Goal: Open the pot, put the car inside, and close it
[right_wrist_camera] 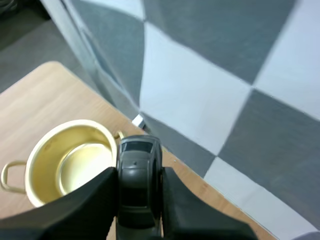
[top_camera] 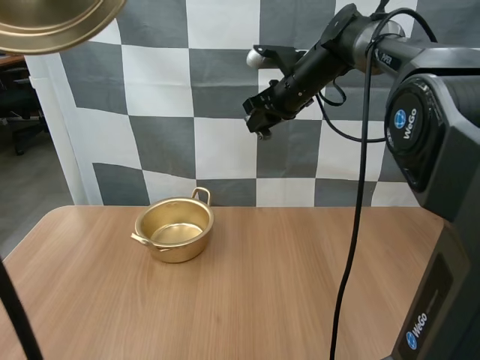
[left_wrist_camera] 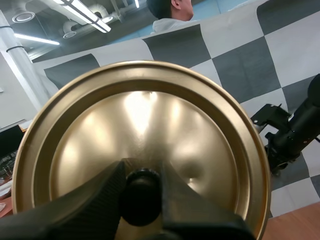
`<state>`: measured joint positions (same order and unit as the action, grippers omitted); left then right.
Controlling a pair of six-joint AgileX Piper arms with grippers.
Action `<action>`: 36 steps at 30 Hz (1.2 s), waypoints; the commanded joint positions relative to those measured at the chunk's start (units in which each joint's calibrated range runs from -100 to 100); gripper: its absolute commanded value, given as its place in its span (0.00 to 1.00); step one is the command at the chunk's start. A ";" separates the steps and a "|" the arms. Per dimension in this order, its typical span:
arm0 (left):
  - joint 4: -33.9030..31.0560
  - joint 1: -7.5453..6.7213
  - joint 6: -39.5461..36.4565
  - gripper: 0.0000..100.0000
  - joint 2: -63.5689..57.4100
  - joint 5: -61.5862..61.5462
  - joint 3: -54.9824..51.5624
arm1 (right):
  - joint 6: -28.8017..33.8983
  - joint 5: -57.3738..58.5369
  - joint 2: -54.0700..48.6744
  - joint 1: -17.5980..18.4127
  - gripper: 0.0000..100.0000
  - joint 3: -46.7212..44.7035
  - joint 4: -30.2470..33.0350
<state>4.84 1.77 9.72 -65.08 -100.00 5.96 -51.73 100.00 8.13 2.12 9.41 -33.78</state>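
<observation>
A gold pot (top_camera: 175,229) stands open on the wooden table (top_camera: 300,285), left of the middle; it also lies below in the right wrist view, pot (right_wrist_camera: 70,160). Its gold lid (top_camera: 52,22) hangs high at the upper left. My left gripper (left_wrist_camera: 142,197) is shut on the lid's black knob (left_wrist_camera: 141,195), at the lid's outer face. My right gripper (top_camera: 259,124) is raised high, right of and above the pot. It is shut on a dark grey toy car (right_wrist_camera: 137,177), which sits between the fingers.
The other arm's gripper (left_wrist_camera: 282,145) hangs beside the lid in the left wrist view. A person's head (left_wrist_camera: 170,7) peeks over the backdrop. The right arm's large base (top_camera: 442,150) fills the right side. Bare tabletop lies right of the pot.
</observation>
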 commanded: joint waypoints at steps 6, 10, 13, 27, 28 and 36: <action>-1.33 0.00 -0.09 0.00 -0.01 0.00 -0.02 | -0.94 0.00 0.41 6.55 0.00 -4.63 -1.99; -1.33 0.00 -0.29 0.00 -0.12 0.00 -0.02 | -0.94 0.00 2.06 8.38 0.00 -5.73 -2.30; -1.33 0.00 -0.29 0.00 -0.12 0.00 -0.02 | -0.94 0.00 3.28 8.66 0.00 -5.75 -4.13; -10.80 0.00 0.05 0.00 -1.83 0.00 -0.02 | -4.23 0.00 10.64 8.66 0.00 -5.75 -5.49; -10.80 0.00 0.05 0.00 -2.34 0.00 -0.02 | -4.23 0.00 11.00 8.66 0.00 -5.75 -5.80; -10.41 0.00 -0.31 0.00 -3.05 0.00 -0.02 | -4.52 0.00 13.79 9.36 0.00 -5.75 -6.86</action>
<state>-6.01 1.77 9.41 -68.20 -100.00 5.96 -56.18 99.94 21.58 11.42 3.63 -40.52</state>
